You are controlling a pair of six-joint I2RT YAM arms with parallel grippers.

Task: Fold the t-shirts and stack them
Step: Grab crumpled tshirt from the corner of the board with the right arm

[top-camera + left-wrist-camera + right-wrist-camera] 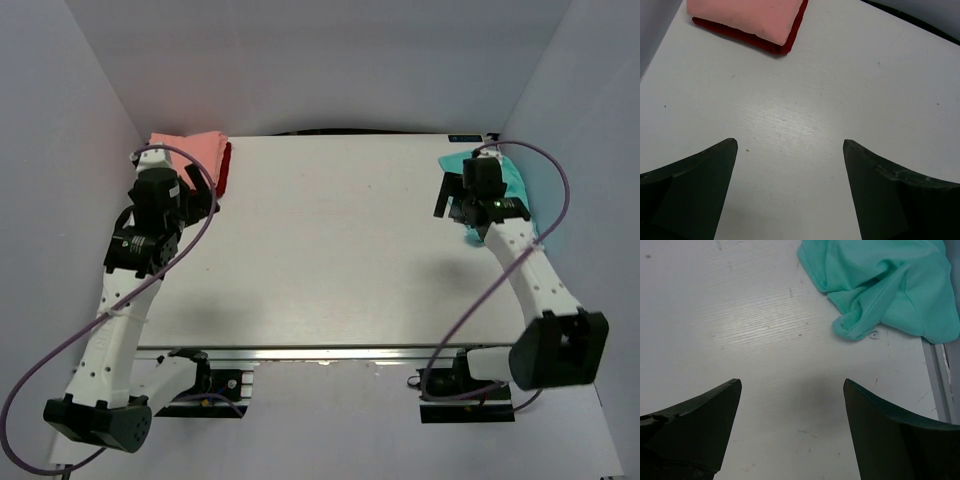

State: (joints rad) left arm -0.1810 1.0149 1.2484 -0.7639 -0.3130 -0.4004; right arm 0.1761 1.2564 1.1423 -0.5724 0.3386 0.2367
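Note:
A folded salmon-pink t-shirt (190, 150) lies on a folded dark red t-shirt (225, 168) at the table's far left corner; the left wrist view shows the pink shirt (747, 17) on the red one (740, 36). A crumpled teal t-shirt (515, 178) lies at the far right edge, also in the right wrist view (890, 285). My left gripper (790, 145) is open and empty over bare table just short of the stack. My right gripper (792, 385) is open and empty over bare table beside the teal shirt.
The white table (330, 240) is walled in by pale panels on the left, back and right. Its right edge has a metal rim (937, 375) close to the teal shirt. The arm bases and cables sit at the near edge.

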